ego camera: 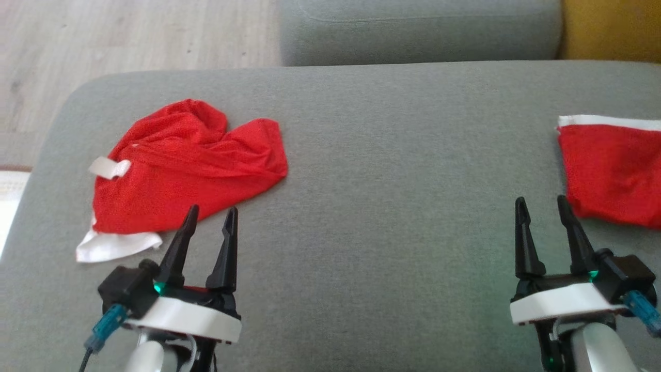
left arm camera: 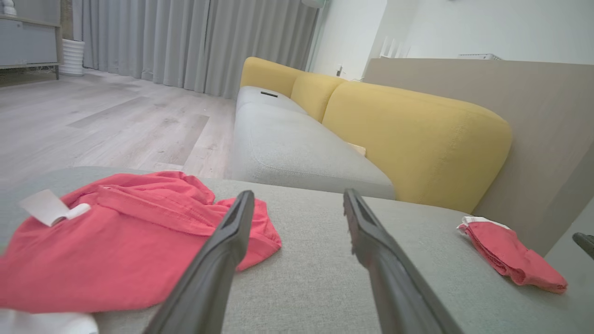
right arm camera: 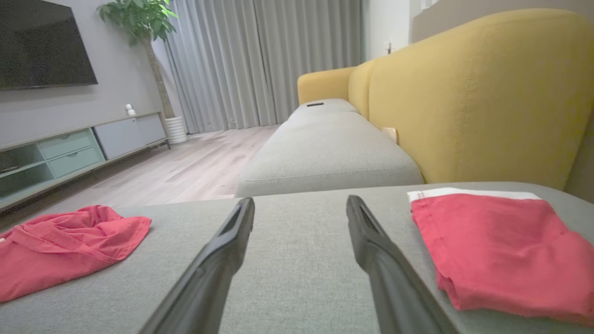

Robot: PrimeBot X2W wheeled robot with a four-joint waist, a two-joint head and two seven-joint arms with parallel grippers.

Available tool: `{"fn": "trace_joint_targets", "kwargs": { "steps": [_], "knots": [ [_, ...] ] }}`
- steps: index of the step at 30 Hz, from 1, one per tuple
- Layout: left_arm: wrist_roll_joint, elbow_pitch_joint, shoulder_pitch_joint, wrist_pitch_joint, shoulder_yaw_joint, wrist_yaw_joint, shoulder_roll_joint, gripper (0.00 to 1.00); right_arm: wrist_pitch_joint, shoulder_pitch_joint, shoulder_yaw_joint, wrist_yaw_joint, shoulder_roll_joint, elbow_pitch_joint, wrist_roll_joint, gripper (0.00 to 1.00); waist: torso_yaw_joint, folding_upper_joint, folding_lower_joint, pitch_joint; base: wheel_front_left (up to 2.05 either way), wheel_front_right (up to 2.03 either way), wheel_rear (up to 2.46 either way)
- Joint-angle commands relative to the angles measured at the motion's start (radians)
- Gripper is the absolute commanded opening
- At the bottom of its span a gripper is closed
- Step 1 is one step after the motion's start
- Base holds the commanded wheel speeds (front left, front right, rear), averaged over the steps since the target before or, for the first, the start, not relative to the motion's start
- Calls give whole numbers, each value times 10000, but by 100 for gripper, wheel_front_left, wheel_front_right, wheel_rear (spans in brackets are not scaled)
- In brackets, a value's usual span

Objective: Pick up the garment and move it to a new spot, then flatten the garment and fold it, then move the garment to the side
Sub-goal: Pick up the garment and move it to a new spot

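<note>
"Garment (ego camera: 191, 165), where is it?"
"Crumpled red mesh with a white band (ego camera: 116, 245), on the grey woven sofa cushion (ego camera: 392, 155), left side, just beyond the left tool (ego camera: 213, 208)."
"And the tools?"
"The left tool and the right tool (ego camera: 541, 198) both hold tapered black fingers apart, empty. A second red piece (ego camera: 609, 170), folded flat, lies just beside the right tool."

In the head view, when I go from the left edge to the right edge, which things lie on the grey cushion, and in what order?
crumpled red garment → bare stretch of the grey cushion → folded red garment with a white band along its far edge
</note>
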Motion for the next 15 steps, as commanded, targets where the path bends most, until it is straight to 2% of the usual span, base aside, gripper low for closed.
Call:
{"fn": "trace_joint_targets", "kwargs": {
  "steps": [1, 8, 15],
  "knots": [
    [65, -262, -547, -49, 318, -62, 58, 100, -110, -164, 270, -9, -36, -316, 55, 100, 190, 0, 0, -18, 0, 0, 0],
    [253, -81, -597, -49, 414, -61, 58, 100, -110, -91, 634, -9, -36, -233, 210, 100, 1402, 0, 0, 30, 0, 0, 0],
    [315, 109, -630, -49, 953, -60, 58, 100, -110, -150, 1347, -9, -36, 143, 374, 100, 2583, 0, 0, 5, 0, 0, 0]
  ]
}}
